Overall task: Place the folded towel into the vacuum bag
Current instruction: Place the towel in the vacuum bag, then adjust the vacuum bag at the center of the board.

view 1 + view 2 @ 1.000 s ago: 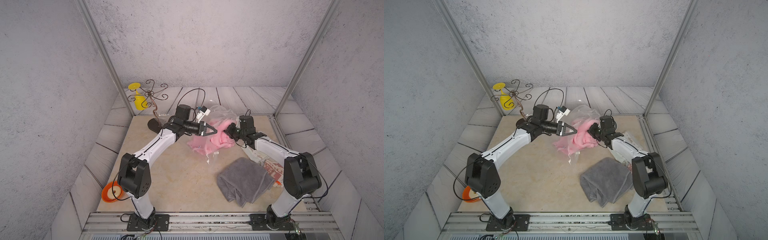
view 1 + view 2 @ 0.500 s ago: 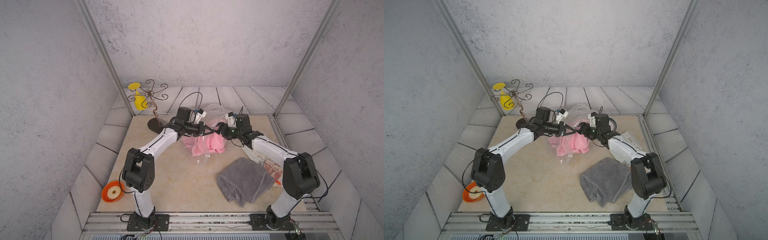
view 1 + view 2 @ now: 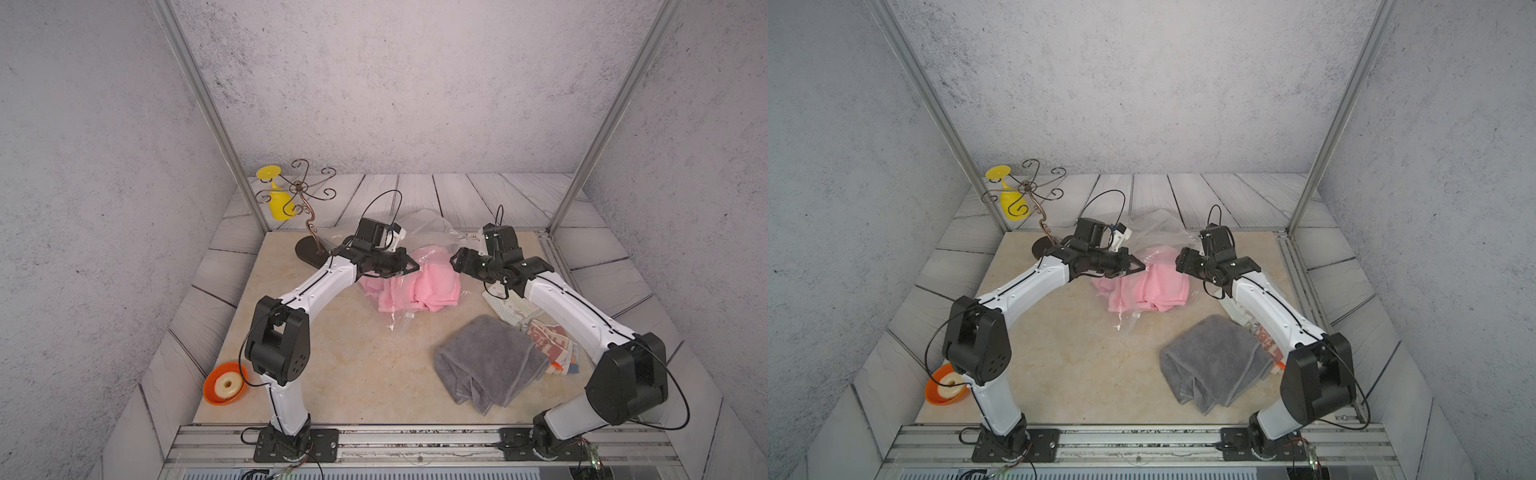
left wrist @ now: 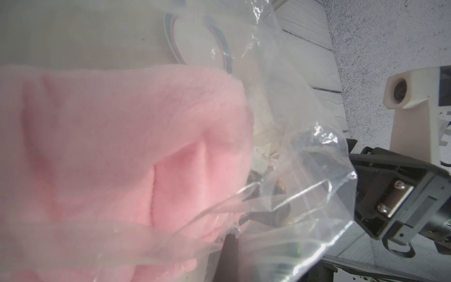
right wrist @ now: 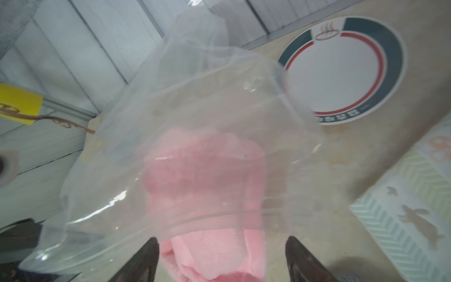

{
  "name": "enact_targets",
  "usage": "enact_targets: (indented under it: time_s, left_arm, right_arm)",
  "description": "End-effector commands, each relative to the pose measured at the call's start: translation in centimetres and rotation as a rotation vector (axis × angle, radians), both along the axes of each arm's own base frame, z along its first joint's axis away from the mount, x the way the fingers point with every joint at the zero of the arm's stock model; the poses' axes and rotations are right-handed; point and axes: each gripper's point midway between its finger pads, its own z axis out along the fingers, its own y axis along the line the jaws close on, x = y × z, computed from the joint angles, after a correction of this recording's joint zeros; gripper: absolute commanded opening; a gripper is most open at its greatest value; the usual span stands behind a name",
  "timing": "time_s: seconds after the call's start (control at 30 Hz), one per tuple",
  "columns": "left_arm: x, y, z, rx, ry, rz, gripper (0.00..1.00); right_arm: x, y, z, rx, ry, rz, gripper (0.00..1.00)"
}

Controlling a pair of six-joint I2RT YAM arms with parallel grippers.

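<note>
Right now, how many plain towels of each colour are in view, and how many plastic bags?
pink towel: 1
grey towel: 1
bag: 1
Total: 3

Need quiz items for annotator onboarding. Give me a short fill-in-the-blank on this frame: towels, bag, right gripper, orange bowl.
1. The bagged towel seen through the vacuum bag is ____ in colour.
2. The loose towel lying on the table is ____ in colour.
3. The right gripper has its jaws ____, with nothing clamped.
4. The orange bowl sits by the base of the ____ arm.

Missing words: pink; gray; open; left
</note>
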Motion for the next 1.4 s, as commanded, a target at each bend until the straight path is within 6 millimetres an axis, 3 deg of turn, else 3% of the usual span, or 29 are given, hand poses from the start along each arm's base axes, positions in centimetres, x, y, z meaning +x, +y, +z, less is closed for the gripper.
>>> enact_targets:
  time_s: [0.0,0.07,0.33,0.6,0.7,0.9,1.23,1.37]
  left_arm:
    - [0.9,0.5,-0.2,0.031,-0.024,0.024,0.00]
    - [0.9,0.4,0.0,0.026,-0.024,0.022,0.00]
    - [0.6,0.1,1.3,-0.013,-0.025,0.003,0.00]
    - [0.2,0.2,2.9,-0.037,-0.036,-0.016,0.00]
    - [0.1,0.3,3.0,-0.029,-0.037,-0.019,0.00]
    - [-0.6,0.8,4.6,-0.054,-0.055,-0.043,0.00]
    - [0.5,3.4,7.3,-0.142,-0.063,0.021,0.00]
    - [1.0,4.4,7.6,-0.148,-0.066,0.043,0.00]
  right_arm:
    - [-1.2,-4.6,-1.0,-0.107,0.009,-0.189,0.81]
    - [-1.1,-5.2,-2.2,-0.088,0.021,-0.205,0.80]
    - [-0.5,-3.2,-7.3,-0.006,0.109,-0.124,0.74]
    - [1.1,-1.0,-9.5,0.028,0.129,-0.034,0.71]
    - [1.2,-1.7,-10.6,0.001,0.139,-0.060,0.72]
    - [2.0,-2.6,-10.7,-0.056,0.095,-0.066,0.73]
    - [2.6,-0.4,-11.0,0.060,0.047,0.022,0.58]
    - [2.7,-0.7,-10.6,0.058,0.019,0.016,0.59]
